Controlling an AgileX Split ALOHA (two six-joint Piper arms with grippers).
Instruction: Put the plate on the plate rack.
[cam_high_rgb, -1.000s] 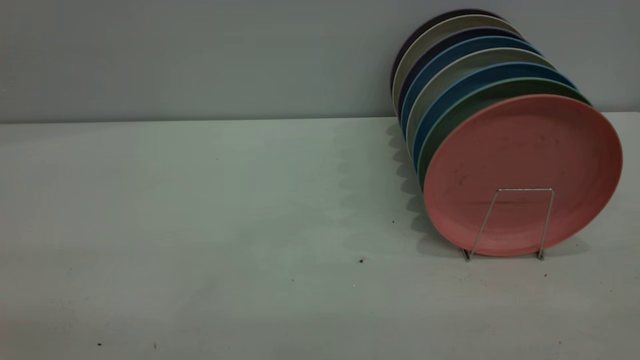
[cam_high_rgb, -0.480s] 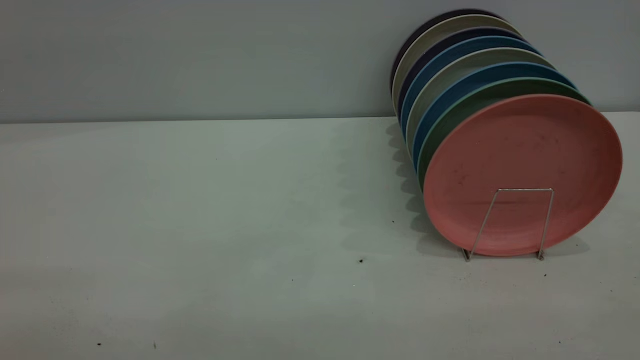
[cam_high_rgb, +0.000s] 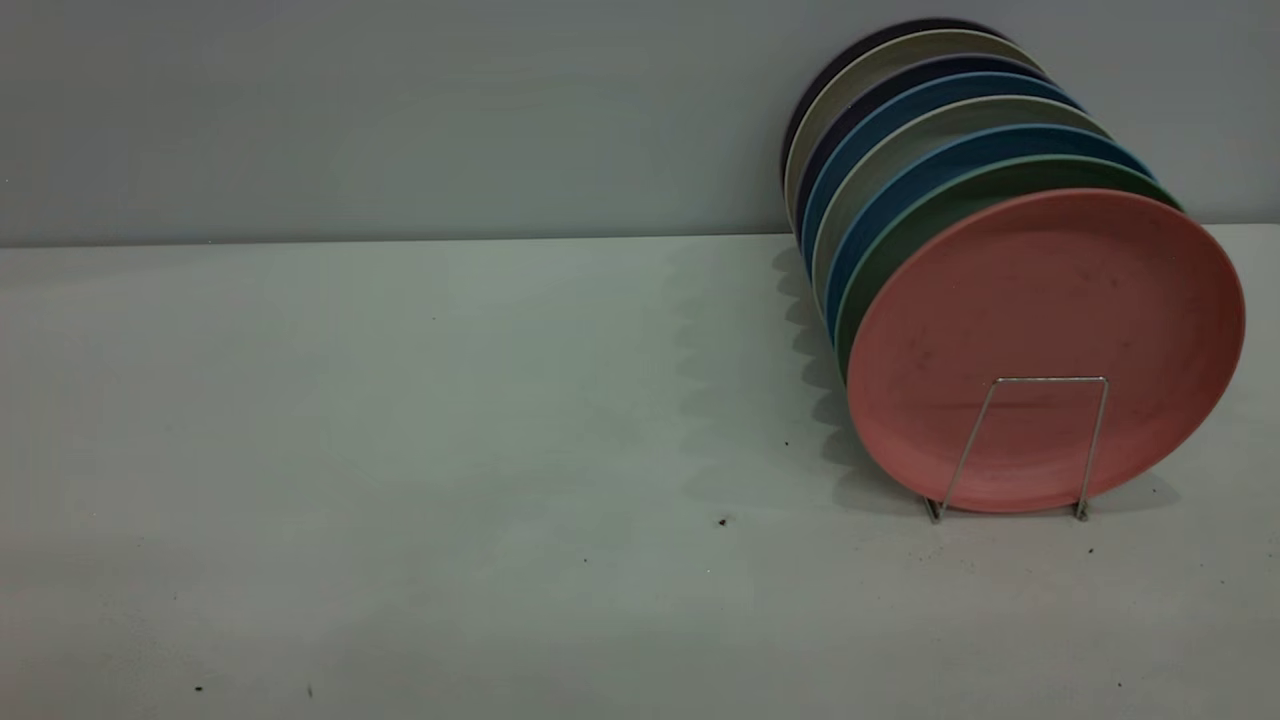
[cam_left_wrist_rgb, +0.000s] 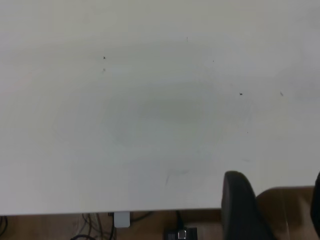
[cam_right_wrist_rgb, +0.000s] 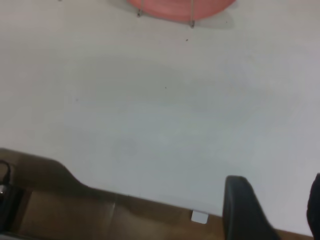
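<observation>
1. I see the pink plate (cam_high_rgb: 1045, 340) standing on its edge at the right side of the table (cam_high_rgb: 400, 450).
2. The plate sits in the plate rack (cam_high_rgb: 1020, 445). It is the nearest one in the row, and one thin wire loop of the rack stands just in front of its lower part.
3. Behind it, more plates stand in a row that goes back toward the far wall (cam_high_rgb: 400, 110). The green plate (cam_high_rgb: 900, 235) is right behind the pink one, then a blue plate (cam_high_rgb: 880, 195), and then more plates in grey, blue and dark colors.
4. My left pincer (cam_left_wrist_rgb: 272, 207) is over the near edge of the table, on the left, well apart from the rack. I see one dark finger (cam_left_wrist_rgb: 240, 205) and a bit of the other at the side, with a wide gap between them. It is spread and holds nothing.
5. My right pincer (cam_right_wrist_rgb: 272, 210) is also over the near edge of the table. Its two dark fingers (cam_right_wrist_rgb: 242, 210) are wide apart too, and nothing is in them.
6. From the right wrist view I see the low edge of the pink plate (cam_right_wrist_rgb: 180, 7) and the rack's wire feet (cam_right_wrist_rgb: 191, 21) far across the table.
7. There are a few small dark specks (cam_high_rgb: 722, 521) on the table.
</observation>
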